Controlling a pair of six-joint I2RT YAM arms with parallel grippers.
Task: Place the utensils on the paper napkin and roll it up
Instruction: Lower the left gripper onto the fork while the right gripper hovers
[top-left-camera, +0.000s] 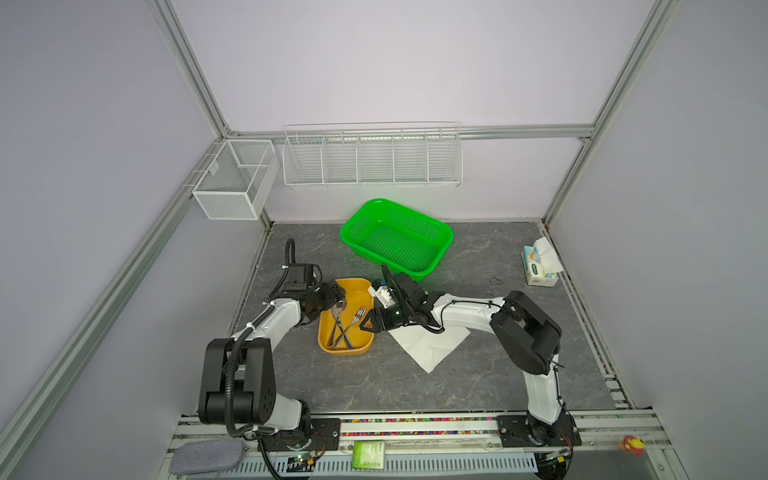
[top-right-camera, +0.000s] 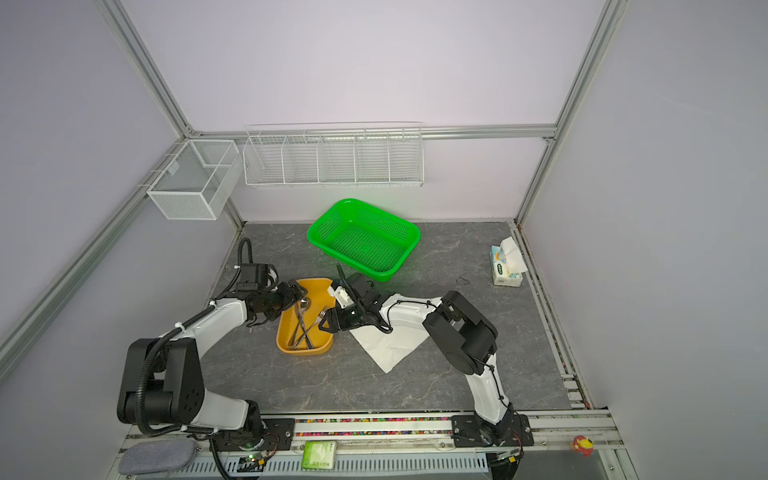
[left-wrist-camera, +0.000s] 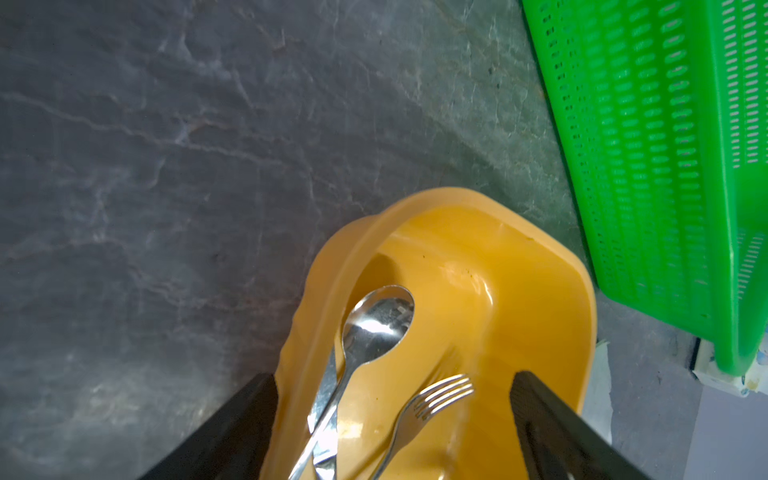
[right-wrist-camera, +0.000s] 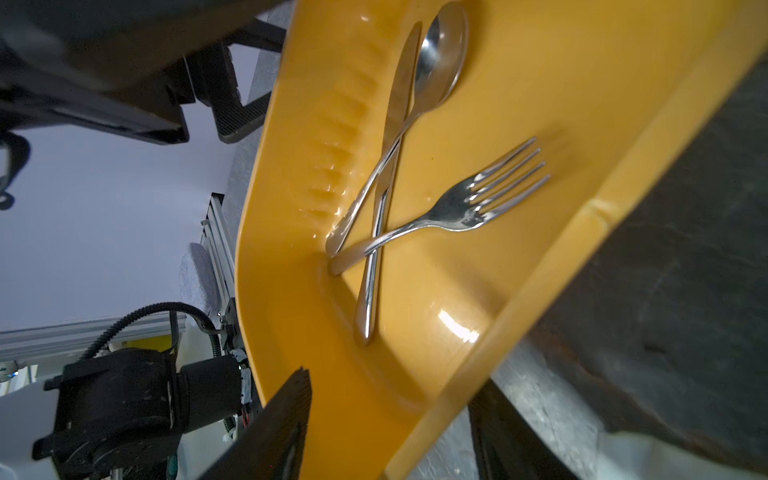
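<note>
— Fingers (right-wrist-camera: 282, 415) of our right gripper (right-wrist-camera: 390, 378) are straddling the rim of the yellow tray (right-wrist-camera: 600, 216), jaws apart, gripping nothing.

— We're holding our left gripper (left-wrist-camera: 392, 376) wide open over it too. Utensils (top-left-camera: 345, 328) are lying crossed inside; the paper napkin (top-left-camera: 428, 345) is lying just beside it.

Robotics lab, a boxed-in test cell. Aluminium frame (top-left-camera: 189, 70) holds plain lilac panels (top-left-camera: 395, 62) on three sides. Left arm (top-left-camera: 266, 324) and right arm (top-left-camera: 469, 311) are bolted to a rail (top-left-camera: 415, 428) at the front edge, with a bare circuit board (top-left-camera: 305, 458) and loose wiring beside it. Stone-look tabletop (top-left-camera: 374, 386). Wire rack (top-left-camera: 372, 160) and mesh box (top-left-camera: 232, 183) hang on the walls.
</note>
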